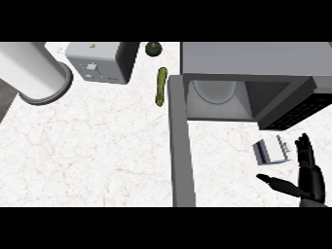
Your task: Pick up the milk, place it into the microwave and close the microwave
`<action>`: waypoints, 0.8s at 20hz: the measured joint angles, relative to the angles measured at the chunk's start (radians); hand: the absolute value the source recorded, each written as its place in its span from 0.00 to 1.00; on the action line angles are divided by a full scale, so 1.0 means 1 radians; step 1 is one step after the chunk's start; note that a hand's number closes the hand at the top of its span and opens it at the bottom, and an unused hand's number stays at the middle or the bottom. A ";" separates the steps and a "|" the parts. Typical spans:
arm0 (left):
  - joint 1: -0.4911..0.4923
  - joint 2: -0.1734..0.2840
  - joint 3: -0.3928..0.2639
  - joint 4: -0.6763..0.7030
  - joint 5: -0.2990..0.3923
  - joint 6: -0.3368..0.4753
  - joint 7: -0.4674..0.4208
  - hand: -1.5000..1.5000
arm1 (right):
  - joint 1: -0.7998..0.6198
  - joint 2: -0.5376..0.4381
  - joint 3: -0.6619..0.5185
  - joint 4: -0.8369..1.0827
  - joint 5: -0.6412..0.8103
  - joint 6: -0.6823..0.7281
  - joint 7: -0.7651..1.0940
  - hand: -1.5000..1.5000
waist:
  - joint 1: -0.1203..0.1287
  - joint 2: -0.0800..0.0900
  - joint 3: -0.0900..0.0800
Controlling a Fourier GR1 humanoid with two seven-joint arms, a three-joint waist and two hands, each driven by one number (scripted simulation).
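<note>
Milk carton (271, 150): small box on the counter (89, 146), near-right of the open microwave (258, 73), just beside the right hand (308, 177).
Handling: probably light, stiff, smooth-sided; best taken across its flat sides.
Right hand fingers: straight, thumb spread, holding nothing.
Microwave door (180, 146): swung open toward the near edge.
Hidden: left hand out of view; carton's label unreadable.

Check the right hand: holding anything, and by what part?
Nothing is held. The right hand is open, fingers straight, just beside the milk carton on the counter, not gripping it.
</note>
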 measured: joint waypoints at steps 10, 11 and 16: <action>0.017 0.006 0.004 0.002 0.032 -0.031 -0.001 0.00 | -0.097 -0.010 -0.005 0.135 0.002 0.051 -0.038 1.00 | 0.010 0.002 -0.001; 0.014 0.008 0.002 0.002 0.034 -0.028 0.001 0.00 | -0.104 -0.012 -0.006 0.139 0.003 0.051 -0.043 1.00 | 0.010 0.002 -0.001; 0.008 0.012 0.011 0.009 0.053 -0.043 -0.005 0.00 | -0.153 0.004 0.006 0.160 0.018 0.062 -0.050 1.00 | 0.011 0.003 -0.001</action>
